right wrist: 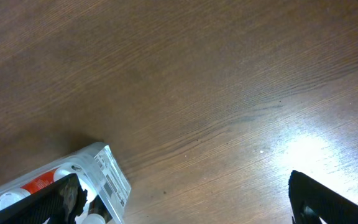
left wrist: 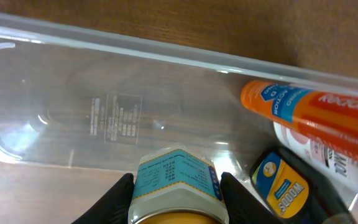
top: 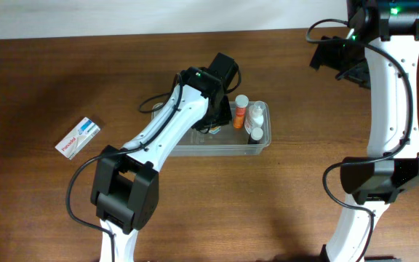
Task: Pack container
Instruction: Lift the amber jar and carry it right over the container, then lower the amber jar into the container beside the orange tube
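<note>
Left gripper (left wrist: 176, 186): jaws closed onto a small blue-label jar (left wrist: 176, 169), one black finger on each side. The jar hangs over the container (left wrist: 55, 134), above bare floor. Can't tell if it has touched down. My read: placing step, release comes next.

Key relation: the container's long axis runs 9–3 o'clock in the overhead view. The 3 o'clock end is taken by the orange tube (left wrist: 309, 106), white bottle (left wrist: 328, 152) and dark bottle (left wrist: 284, 186), packed side by side. Free floor lies at 9 o'clock from them, under and ahead of the fingers. The drop should bias toward 9. The dark bottle sits just beside one finger, so there's a nudge risk on opening.

Left arm pose: stretched from its base at 7 o'clock up to the container at centre, wrist pitched down into it.

Further out: box (top: 78, 137) flat on the table (top: 35, 87) at 9 o'clock, well apart from the container, not packed. The left arm is nearer to it.

Right gripper (right wrist: 185, 208): spread wide, empty, at 1 o'clock, well apart.
</note>
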`<action>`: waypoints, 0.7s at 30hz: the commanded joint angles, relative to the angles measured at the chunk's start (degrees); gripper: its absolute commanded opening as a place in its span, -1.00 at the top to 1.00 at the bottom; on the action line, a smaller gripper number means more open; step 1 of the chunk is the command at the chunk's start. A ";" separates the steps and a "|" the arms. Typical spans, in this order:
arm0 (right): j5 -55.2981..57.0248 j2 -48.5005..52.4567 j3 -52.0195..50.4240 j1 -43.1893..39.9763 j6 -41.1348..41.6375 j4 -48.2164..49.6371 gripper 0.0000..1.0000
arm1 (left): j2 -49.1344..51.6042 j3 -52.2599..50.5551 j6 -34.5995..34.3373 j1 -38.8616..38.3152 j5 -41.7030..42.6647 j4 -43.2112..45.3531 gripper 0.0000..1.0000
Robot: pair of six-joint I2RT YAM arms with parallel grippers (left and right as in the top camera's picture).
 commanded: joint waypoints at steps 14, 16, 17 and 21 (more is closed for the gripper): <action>-0.11 0.11 0.85 -0.28 0.28 -0.15 -0.97 | 0.31 1.05 -4.09 0.00 -0.72 0.74 0.98; -0.11 0.11 0.85 -0.28 0.28 -0.15 -0.97 | 0.31 1.05 -4.09 -0.04 -0.09 1.81 0.98; -0.09 0.11 0.85 -0.28 0.28 -0.15 -0.97 | 0.31 1.05 -4.11 -0.04 0.37 2.25 0.98; -0.09 0.11 0.85 -0.28 0.28 -0.15 -0.97 | 0.31 1.05 -9.64 -0.35 1.16 2.75 0.98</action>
